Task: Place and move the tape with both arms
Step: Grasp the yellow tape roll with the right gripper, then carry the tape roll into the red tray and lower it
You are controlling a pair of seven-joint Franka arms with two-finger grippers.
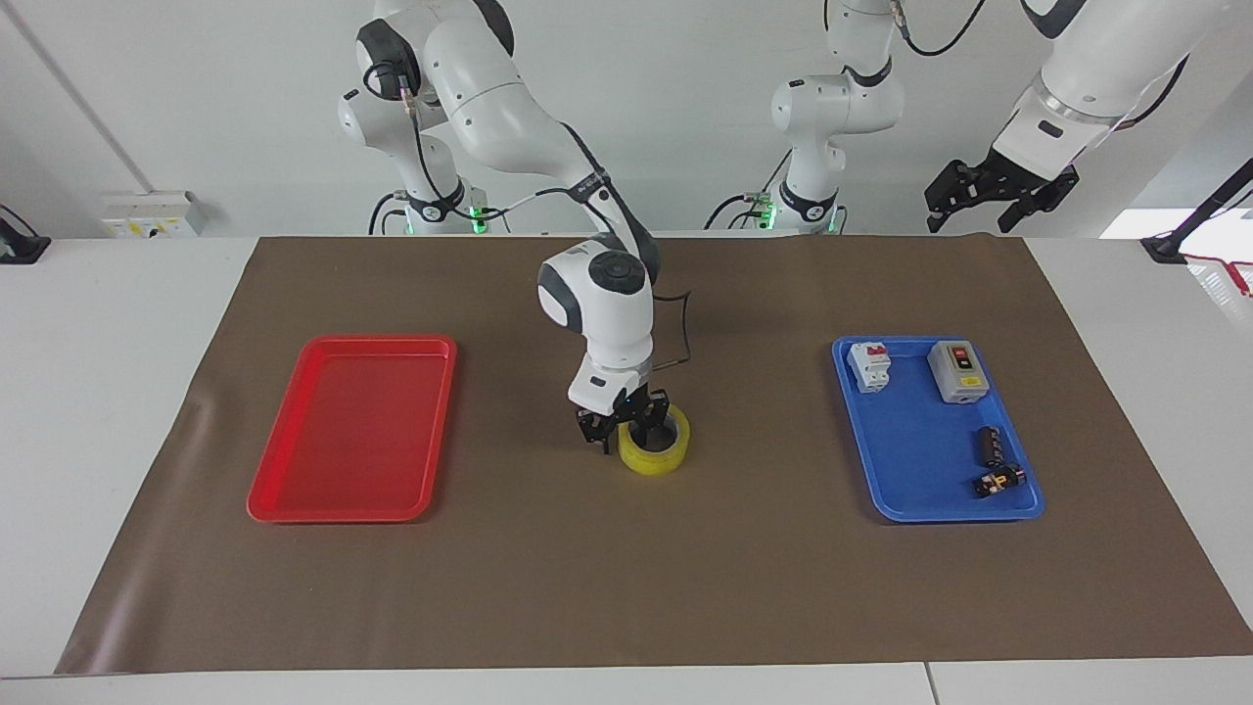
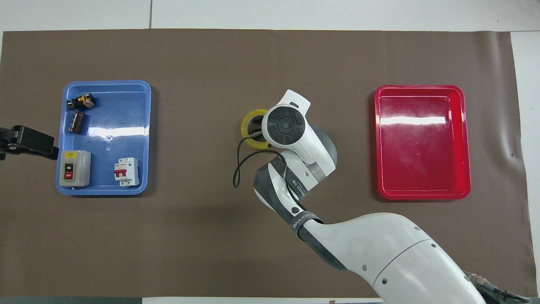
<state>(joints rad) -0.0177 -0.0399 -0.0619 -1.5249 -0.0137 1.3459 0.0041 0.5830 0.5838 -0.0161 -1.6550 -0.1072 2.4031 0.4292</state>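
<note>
Tape [image 1: 654, 446] lies mid-table between the trays; right tool [image 1: 623, 428], fingers apart, straddles its wall; left tool [image 1: 998, 191] waits raised; transfer remains

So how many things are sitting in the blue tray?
4. In the blue tray: a grey switch box and a white breaker nearer the robots, a dark cylinder and a small black-and-yellow part farther away.
</note>
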